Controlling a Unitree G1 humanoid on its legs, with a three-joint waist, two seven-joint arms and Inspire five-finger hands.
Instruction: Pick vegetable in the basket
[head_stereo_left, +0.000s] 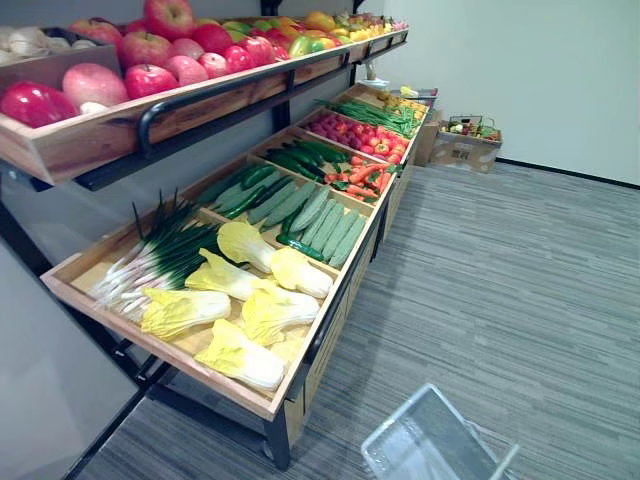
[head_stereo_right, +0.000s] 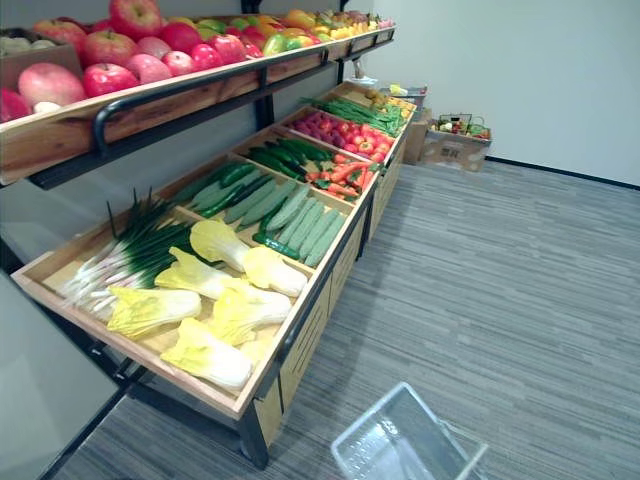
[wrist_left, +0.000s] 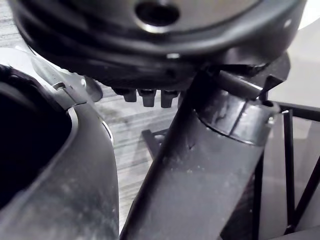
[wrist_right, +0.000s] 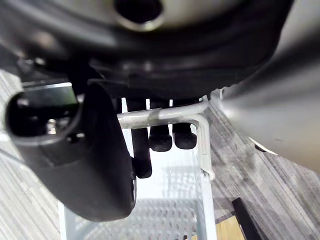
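One handle (wrist_right: 165, 115) (right hand's (wrist_right: 80, 160) fingers (wrist_right: 160, 140) around)

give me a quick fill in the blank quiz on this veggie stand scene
1. The right robot hand has its fingers curled round the basket's ____.
2. Inside, the basket is ____.
3. The apples lie on the shelf ____ the cabbages.

Missing words: handle; empty; above.
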